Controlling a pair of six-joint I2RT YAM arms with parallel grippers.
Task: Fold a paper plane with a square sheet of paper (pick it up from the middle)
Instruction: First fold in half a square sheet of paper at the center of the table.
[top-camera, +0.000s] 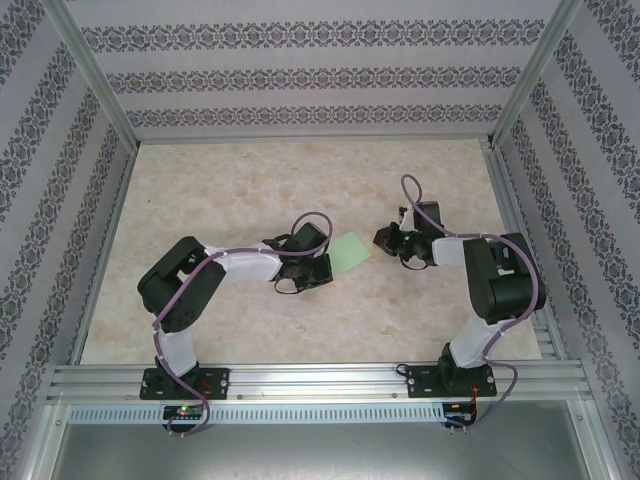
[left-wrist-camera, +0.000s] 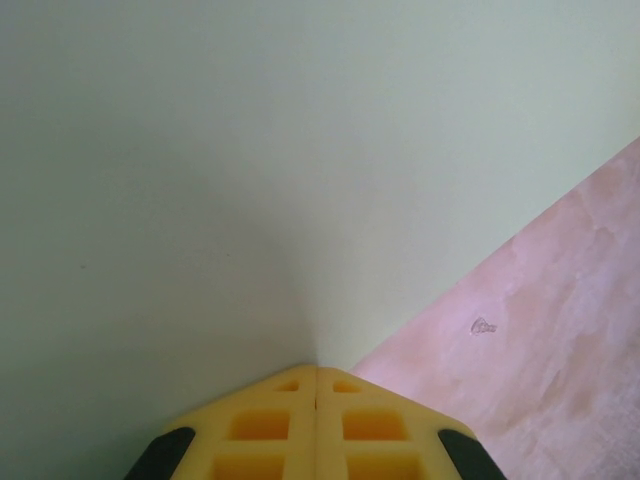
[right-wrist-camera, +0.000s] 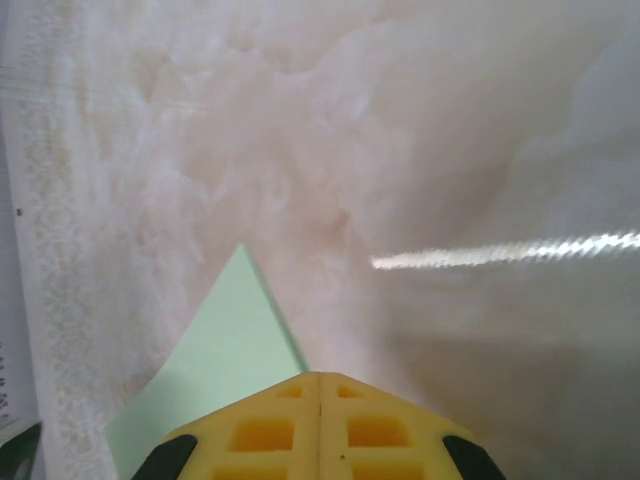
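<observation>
The square sheet of paper (top-camera: 352, 249) is pale green and lies near the middle of the table, its left part under my left gripper (top-camera: 326, 262). In the left wrist view the paper (left-wrist-camera: 250, 180) takes up most of the picture. It bends into a shallow valley that runs down to the closed yellow fingertips (left-wrist-camera: 290, 385), so the left gripper (left-wrist-camera: 317, 370) is shut on the sheet. My right gripper (top-camera: 382, 238) hovers just right of the sheet, apart from it. Its jaws (right-wrist-camera: 319, 375) are shut with nothing between them, and a green corner of the paper (right-wrist-camera: 225, 345) shows to their left.
The tabletop (top-camera: 250, 180) is pale pink marble-patterned board, with a small mark (left-wrist-camera: 483, 325) near the paper's edge. Patterned walls (top-camera: 320, 70) and aluminium rails (top-camera: 320, 375) enclose the table on all sides. Both arm bases stand at the near edge.
</observation>
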